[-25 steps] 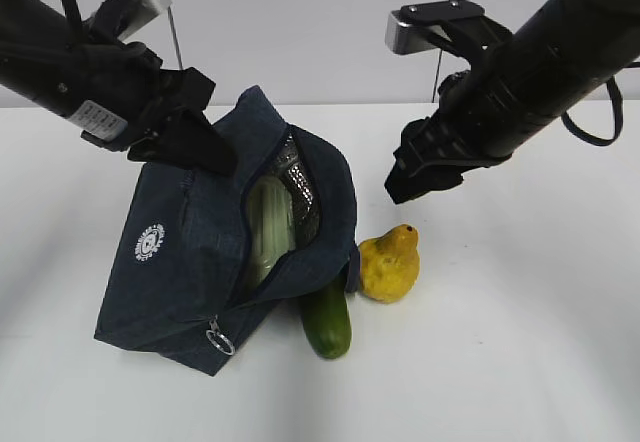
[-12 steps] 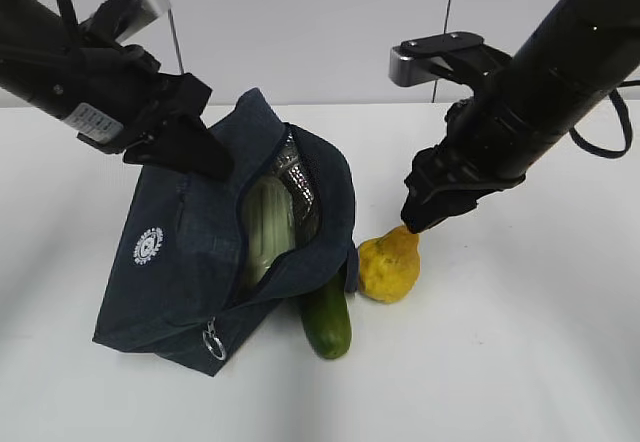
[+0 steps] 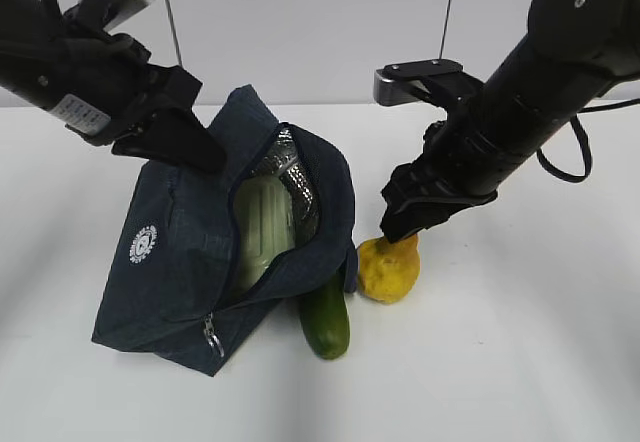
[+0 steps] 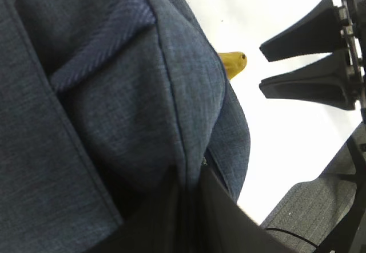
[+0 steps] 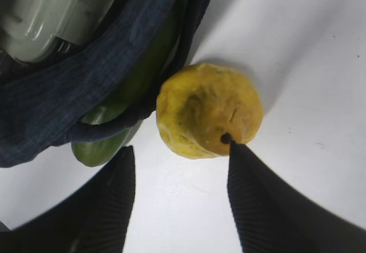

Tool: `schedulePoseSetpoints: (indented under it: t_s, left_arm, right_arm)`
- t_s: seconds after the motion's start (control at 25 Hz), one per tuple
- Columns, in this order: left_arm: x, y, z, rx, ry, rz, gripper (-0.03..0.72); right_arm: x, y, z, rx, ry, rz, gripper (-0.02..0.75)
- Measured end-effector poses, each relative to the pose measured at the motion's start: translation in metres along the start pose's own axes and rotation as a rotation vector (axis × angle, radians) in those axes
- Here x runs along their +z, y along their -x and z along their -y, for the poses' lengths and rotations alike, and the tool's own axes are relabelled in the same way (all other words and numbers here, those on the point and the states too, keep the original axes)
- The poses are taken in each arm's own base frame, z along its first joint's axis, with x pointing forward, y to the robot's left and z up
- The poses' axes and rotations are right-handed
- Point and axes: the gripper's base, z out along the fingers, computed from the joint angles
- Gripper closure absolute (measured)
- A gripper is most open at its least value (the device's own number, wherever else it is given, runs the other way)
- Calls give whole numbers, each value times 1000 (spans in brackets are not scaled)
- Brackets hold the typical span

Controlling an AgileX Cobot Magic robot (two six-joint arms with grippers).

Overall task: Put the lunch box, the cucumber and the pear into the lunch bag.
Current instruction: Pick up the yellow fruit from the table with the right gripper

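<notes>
Surface (image 3: 520,362), white and broad, carries everything. Largest on it is the bag (image 3: 190,262), dark navy, lying on its side with the zipper open along the top and the silver lining showing in the gap; a white round logo (image 3: 144,243) sits on its left face and a metal zipper pull (image 3: 212,334) hangs near the lower edge. The left hand (image 3: 185,147) presses against the bag's upper left edge, and the left wrist view shows navy fabric bunched right at the fingers, so it seems closed on the bag's rim, though the fingertips themselves are hidden. Inside the opening lies the box (image 3: 258,227), its pale green lid facing out, wholly within the bag. The right hand (image 3: 405,224) hangs low over the pear, its fingers (image 5: 260,207) spread apart with nothing between them; one fingertip touches or nearly touches the pear's dark tip. The cucumber (image 3: 327,319) lies on the surface just below the bag's mouth, its upper end tucked under the fabric edge, its lower end free. The pear (image 3: 389,268), yellow and bumpy, rests on the surface just right of the cucumber, beside the bag's loop handle (image 5: 108,128), outside the bag.
</notes>
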Motion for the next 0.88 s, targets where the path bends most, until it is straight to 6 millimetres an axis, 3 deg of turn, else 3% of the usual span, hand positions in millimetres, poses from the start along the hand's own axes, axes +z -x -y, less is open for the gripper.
schedulePoseSetpoints:
  t_s: [0.48,0.88]
  left_arm:
    - [0,-2,1,2,-9,-24,687]
    - [0,-3,1,3,-12,-31,687]
  right_arm:
    - [22,-1,8,14,-6,-27,327]
    - [28,1,10,16,-17,-12,328]
